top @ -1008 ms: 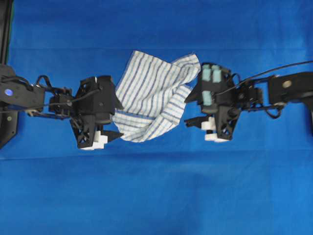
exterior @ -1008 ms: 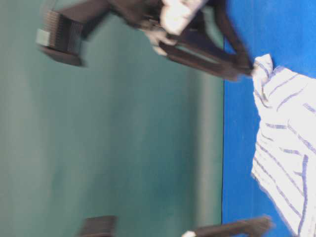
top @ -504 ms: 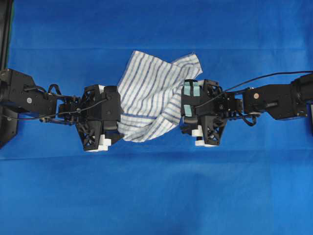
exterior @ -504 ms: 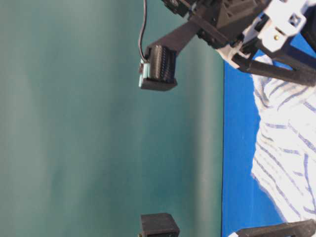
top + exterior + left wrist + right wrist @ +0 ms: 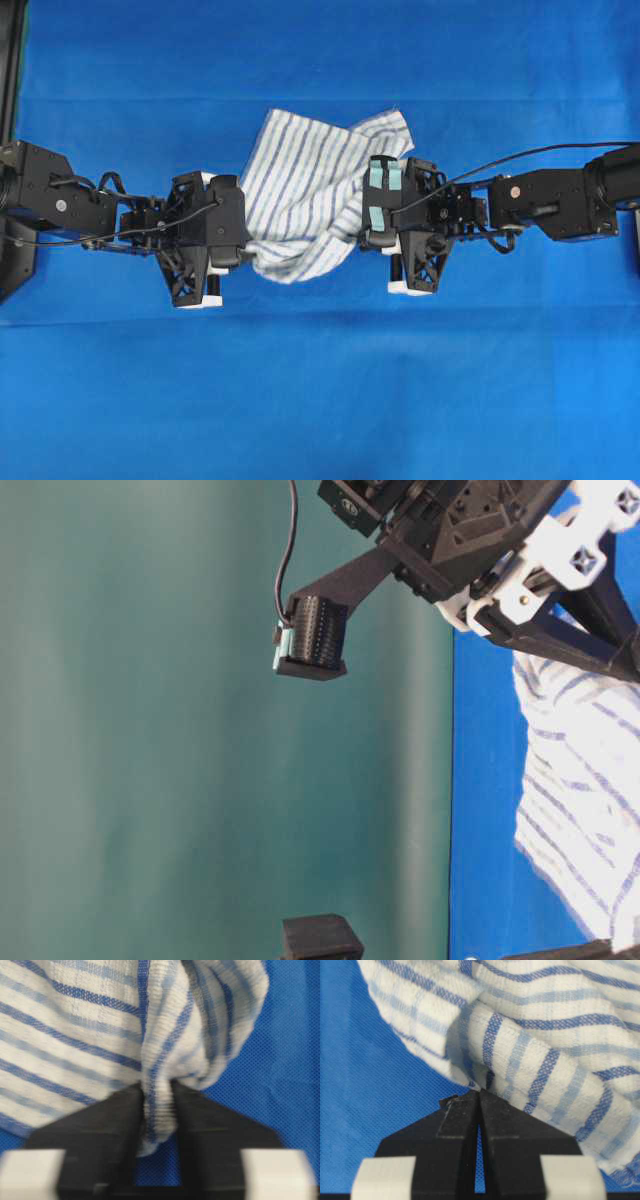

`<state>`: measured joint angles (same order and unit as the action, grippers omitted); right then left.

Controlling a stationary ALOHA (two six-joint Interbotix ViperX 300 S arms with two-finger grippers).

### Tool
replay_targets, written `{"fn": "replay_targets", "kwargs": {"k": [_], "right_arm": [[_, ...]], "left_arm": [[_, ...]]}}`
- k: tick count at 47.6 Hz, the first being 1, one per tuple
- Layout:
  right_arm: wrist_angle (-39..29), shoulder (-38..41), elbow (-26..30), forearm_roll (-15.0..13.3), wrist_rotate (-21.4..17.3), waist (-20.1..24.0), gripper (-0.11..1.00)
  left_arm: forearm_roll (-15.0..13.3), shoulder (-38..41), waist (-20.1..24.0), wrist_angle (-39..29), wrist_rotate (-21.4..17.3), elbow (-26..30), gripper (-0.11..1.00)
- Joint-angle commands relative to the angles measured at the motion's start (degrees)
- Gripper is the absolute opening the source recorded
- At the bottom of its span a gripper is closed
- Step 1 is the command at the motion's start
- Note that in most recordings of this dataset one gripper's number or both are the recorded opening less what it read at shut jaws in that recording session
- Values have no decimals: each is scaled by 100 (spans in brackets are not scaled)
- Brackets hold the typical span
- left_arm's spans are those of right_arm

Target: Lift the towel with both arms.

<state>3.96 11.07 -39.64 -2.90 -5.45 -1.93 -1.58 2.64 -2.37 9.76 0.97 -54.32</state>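
The towel (image 5: pixel 310 190), white with thin blue and grey stripes, lies crumpled on the blue surface between my two arms. My left gripper (image 5: pixel 243 250) sits at its lower left edge. In the left wrist view this gripper (image 5: pixel 157 1091) is shut on a bunched fold of the towel (image 5: pixel 75 1025). My right gripper (image 5: pixel 372 235) presses into the towel's right side. Its black fingers (image 5: pixel 455 1120) have closed to a thin slit, and the gripper (image 5: pixel 479 1092) pinches the towel (image 5: pixel 545 1035) at the very tips. The table-level view shows the towel (image 5: pixel 580 780) resting low on the surface.
Blue cloth (image 5: pixel 320 400) covers the whole table. A dark frame (image 5: pixel 10 60) stands at the far left edge. A black cable (image 5: pixel 540 152) runs along the right arm. A green wall (image 5: pixel 200 730) fills the table-level view behind the right arm's camera block (image 5: pixel 312 638).
Both arms moved in against the towel, the right one travelling left. Both grippers then went from open to shut on the cloth, and the towel's lower edges drew inward slightly.
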Motion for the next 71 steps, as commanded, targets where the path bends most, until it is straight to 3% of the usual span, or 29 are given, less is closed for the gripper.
{"fn": "replay_targets", "kwargs": {"k": [1,15,39,52,71], "right_arm": [[0,-105,79,-9,9,-9,-1],[-264,-466,105,18,-9,0,-1],[-1424,-2443,316,-9,0,-97,-1],[-2224,-3357,835,-149,35,-308,-1],[-3190,-4078,1934,-448,44,-369,-1]], "left_arm": [[-9,-88,18,0,0,35,4],[-9,-703,44,-325,53,132,3],[-18,-2707,79,-1749,185,853,3],[-9,-3577,387,-2294,615,1485,3],[-9,-4245,958,-2558,642,2312,3]]}}
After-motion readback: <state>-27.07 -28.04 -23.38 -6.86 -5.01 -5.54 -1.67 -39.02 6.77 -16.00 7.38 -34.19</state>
